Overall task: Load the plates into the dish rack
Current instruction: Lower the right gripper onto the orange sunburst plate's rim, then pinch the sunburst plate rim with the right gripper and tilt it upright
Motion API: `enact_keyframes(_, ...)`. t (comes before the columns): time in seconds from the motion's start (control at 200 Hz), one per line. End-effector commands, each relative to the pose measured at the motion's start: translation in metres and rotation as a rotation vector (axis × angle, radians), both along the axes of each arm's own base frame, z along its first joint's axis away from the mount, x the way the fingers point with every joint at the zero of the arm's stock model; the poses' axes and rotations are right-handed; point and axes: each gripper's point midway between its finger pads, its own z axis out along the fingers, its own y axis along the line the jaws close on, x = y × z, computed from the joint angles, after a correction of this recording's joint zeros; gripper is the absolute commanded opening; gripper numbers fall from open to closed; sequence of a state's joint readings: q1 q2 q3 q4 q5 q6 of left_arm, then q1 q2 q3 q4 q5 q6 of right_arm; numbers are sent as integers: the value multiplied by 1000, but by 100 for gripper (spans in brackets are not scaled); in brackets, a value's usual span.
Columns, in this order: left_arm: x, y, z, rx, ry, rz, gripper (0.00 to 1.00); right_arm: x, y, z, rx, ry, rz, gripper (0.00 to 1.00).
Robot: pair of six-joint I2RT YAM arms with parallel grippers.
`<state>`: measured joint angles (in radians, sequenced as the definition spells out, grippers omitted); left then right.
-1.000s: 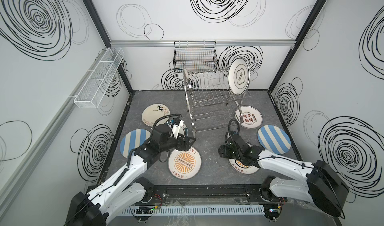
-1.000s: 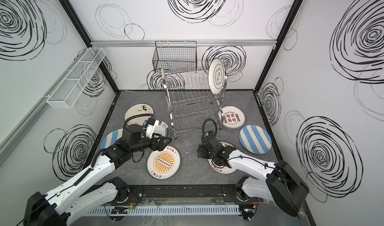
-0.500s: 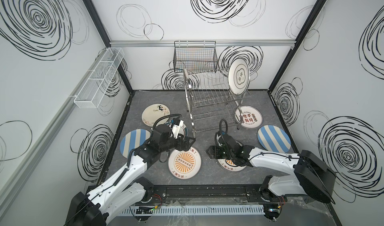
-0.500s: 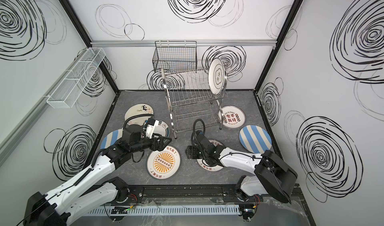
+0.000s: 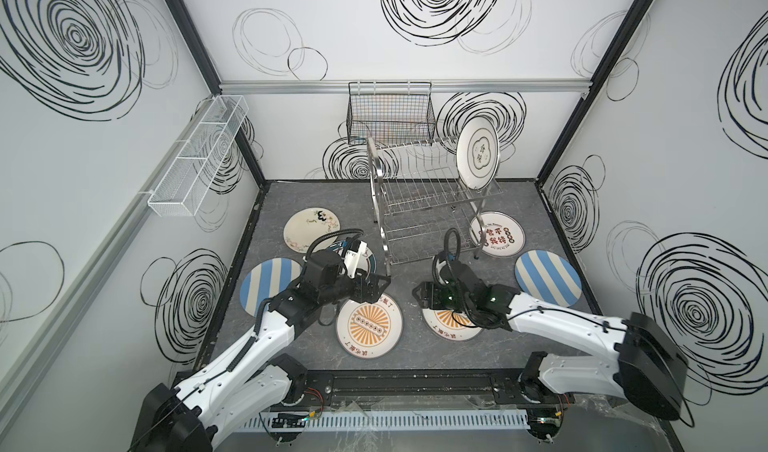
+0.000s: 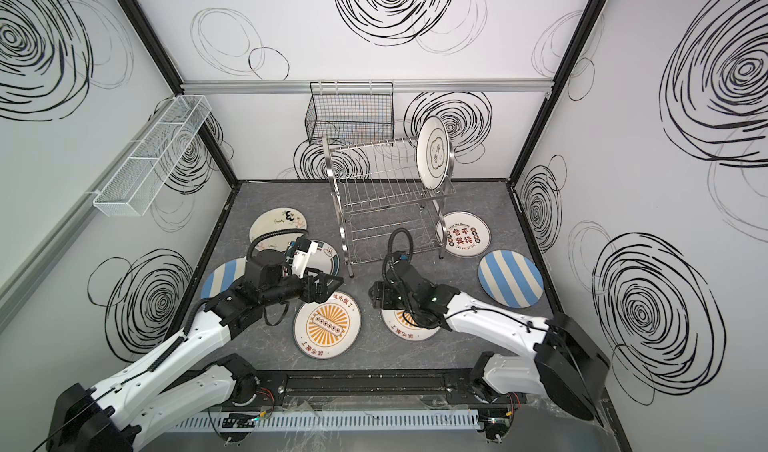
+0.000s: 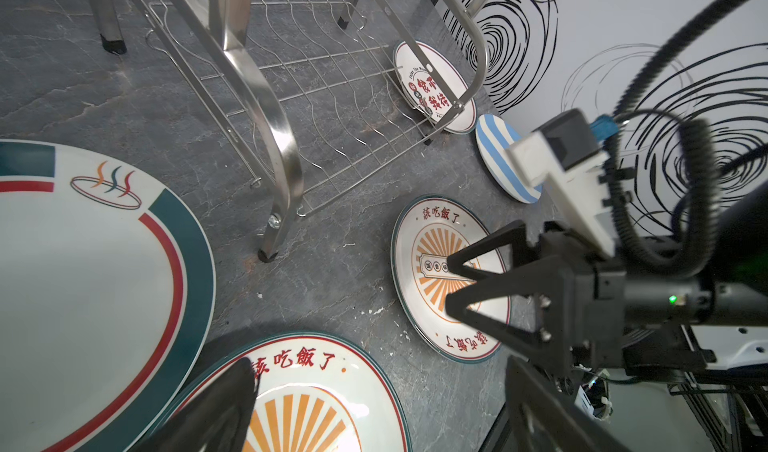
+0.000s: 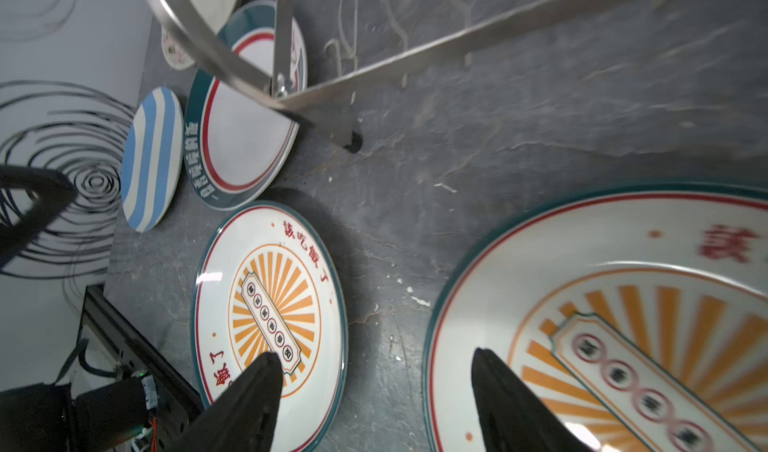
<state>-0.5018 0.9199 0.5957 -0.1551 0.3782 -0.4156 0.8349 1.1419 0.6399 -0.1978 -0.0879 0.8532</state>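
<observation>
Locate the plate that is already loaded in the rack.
In both top views the white plate stands on edge at the right end of the upper tier of the dish rack, right of the black wire basket.

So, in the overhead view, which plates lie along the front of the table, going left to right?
left striped plate → left sunburst plate → right sunburst plate, partly under an arm → right striped plate

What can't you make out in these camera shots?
- Sunburst plate under the right arm: arm covers most in both top views; blurred and edge-cut in the right wrist view.
- Teal-rimmed plate: left arm hides most in both top views.
- Black basket: contents unreadable through mesh.
</observation>
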Motion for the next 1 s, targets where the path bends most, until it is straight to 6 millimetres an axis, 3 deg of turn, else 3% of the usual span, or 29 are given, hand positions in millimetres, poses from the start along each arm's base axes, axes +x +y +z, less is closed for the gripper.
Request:
enact_keyframes(0.0,5,0,17,-24,-62,1,96,-22,-74,-28,-196,81,-159,75)
enact_keyframes(0.15,10,4,16,-14,-64,1,96,-32,-118,-32,-180,51,-311,74)
enact_keyframes(0.26,15,8,16,-28,-62,1,96,-37,-124,-39,-81,50,-356,72)
enact_keyframes(0.39,21,12,17,-34,-54,5,96,-43,-137,-50,-108,74,-402,71)
enact_keyframes(0.71,24,16,6,-7,-38,14,96,-44,-145,-76,-132,115,-404,71)
enact_keyframes(0.996,25,18,7,-7,-43,18,96,-39,-146,-86,-50,133,-381,55)
